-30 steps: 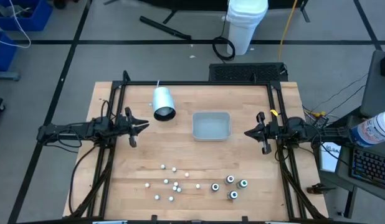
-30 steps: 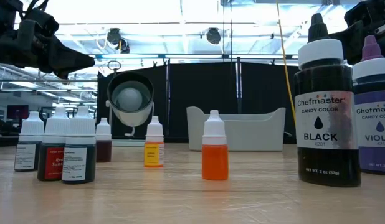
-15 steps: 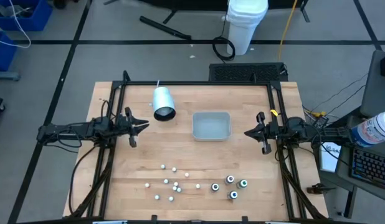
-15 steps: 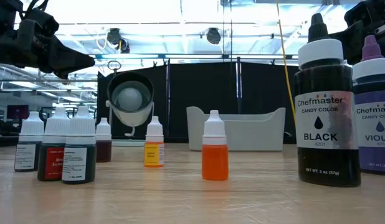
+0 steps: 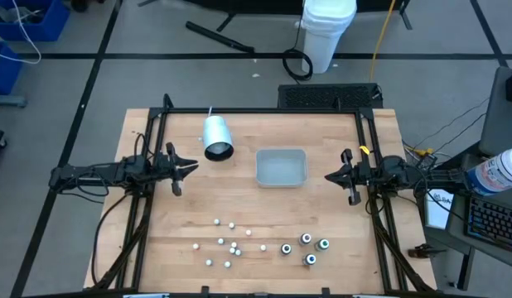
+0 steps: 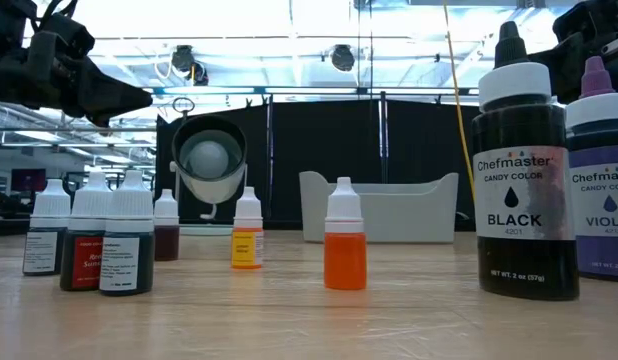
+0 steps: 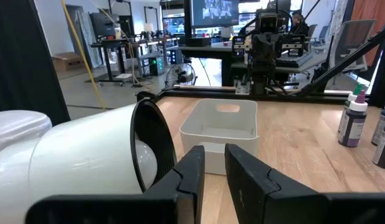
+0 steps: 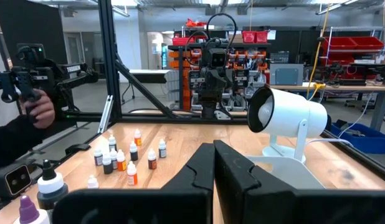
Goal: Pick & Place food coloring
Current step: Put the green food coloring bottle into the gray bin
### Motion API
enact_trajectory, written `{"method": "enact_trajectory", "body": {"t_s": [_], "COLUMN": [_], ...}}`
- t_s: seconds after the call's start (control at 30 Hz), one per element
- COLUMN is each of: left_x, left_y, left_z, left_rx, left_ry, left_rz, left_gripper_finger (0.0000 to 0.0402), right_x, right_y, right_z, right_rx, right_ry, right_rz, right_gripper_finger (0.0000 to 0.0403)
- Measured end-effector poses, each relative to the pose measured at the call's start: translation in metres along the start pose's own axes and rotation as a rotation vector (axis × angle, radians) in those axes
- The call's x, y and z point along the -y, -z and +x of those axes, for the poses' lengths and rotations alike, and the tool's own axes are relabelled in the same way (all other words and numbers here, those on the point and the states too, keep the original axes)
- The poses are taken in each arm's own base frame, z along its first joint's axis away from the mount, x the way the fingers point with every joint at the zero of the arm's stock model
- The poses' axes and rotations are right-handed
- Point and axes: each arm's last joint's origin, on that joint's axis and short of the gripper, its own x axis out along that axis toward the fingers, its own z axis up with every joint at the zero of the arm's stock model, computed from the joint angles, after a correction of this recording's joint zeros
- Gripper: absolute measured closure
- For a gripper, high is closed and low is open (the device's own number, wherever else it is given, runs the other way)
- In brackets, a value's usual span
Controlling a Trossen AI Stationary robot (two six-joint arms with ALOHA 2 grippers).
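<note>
High view, left claw (image 5: 192, 169) slightly parted, right claw (image 5: 329, 175) closed, both level

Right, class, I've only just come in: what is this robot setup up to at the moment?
Nothing is being handled yet. The left gripper hangs above the table's left side with its fingers slightly parted, and the right gripper hangs above the right side, shut and empty. The food coloring bottles stand grouped near the front edge of the table, small ones to the left, larger ones to the right. Behind them an empty whitish-grey tray sits mid-table, beside a white lamp-like cylinder.
</note>
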Motion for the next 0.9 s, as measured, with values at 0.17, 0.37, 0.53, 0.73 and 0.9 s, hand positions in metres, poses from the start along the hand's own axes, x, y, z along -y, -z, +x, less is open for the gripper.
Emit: {"method": "enact_trajectory", "body": {"t_s": [0.17, 0.37, 0.53, 0.73, 0.9], "left_x": [0.000, -0.001, -0.001, -0.001, 0.000], "left_y": [0.000, -0.004, -0.004, -0.010, -0.016], "left_z": [0.000, 0.000, 0.000, 0.000, -0.001], "left_rx": [0.004, 0.037, 0.042, 0.102, 0.160], "left_ry": [0.000, -0.042, -0.045, -0.035, 0.004], "left_rz": [0.000, -0.004, -0.030, -0.063, -0.053], "left_gripper_finger": [0.0330, 0.0330, 0.0330, 0.0330, 0.0330], "right_x": [0.000, 0.000, 0.000, 0.000, 0.001], "right_y": [-0.001, -0.001, -0.001, -0.009, -0.011], "right_z": [0.000, 0.000, 0.000, 0.000, 0.000], "right_rx": [0.009, 0.013, 0.014, 0.091, 0.087], "right_ry": [-0.002, -0.001, -0.001, 0.010, 0.039], "right_rz": [-0.001, -0.001, -0.001, -0.087, -0.216], "right_gripper_finger": [0.0403, 0.0403, 0.0403, 0.0403, 0.0402]}}
